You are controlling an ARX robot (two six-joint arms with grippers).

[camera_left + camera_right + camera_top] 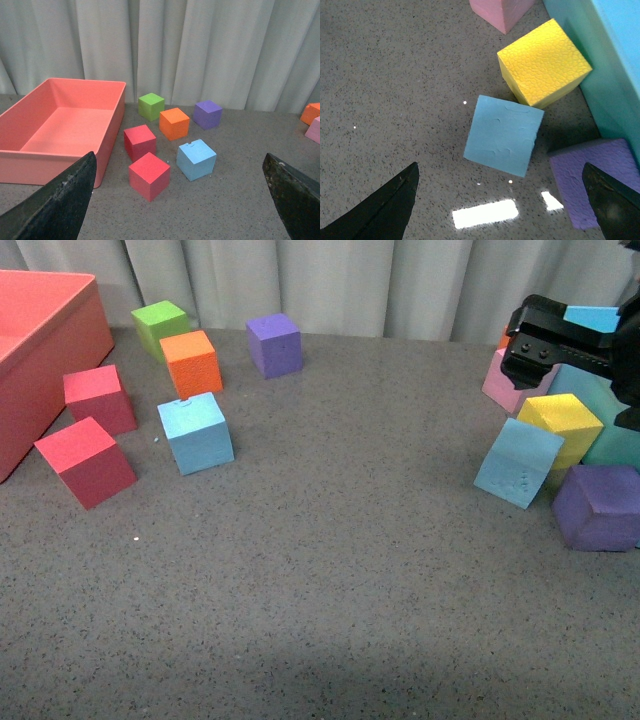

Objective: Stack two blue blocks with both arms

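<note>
Blue blocks are what I'm after, and they sit well apart, one on each side of the table.

Far left is the red bin (113, 121); my left wrist view shows nothing in it. Just right of it, near two red cubes, the left blue block (196, 432) rests flat on the table. It lies ahead of my left gripper (179, 157), roughly centred between the spread fingers (65, 200), which grasp nothing. That arm is clearly the nearer one to it.

On the right, the other blue block (520, 463) stands tilted, its far side leaning on the yellow cube (562, 423), with a purple cube (598, 506) just beside it. My right gripper (500, 165) hangs above it, released and empty. The block (504, 135) sits between the fingers but turned askew to their line, so I judge that the wrist needs to rotate before closing. A cube has no long axis to favour.

Far right, touching the yellow cube, is the teal bin (615, 75); I can't see what it holds.
</note>
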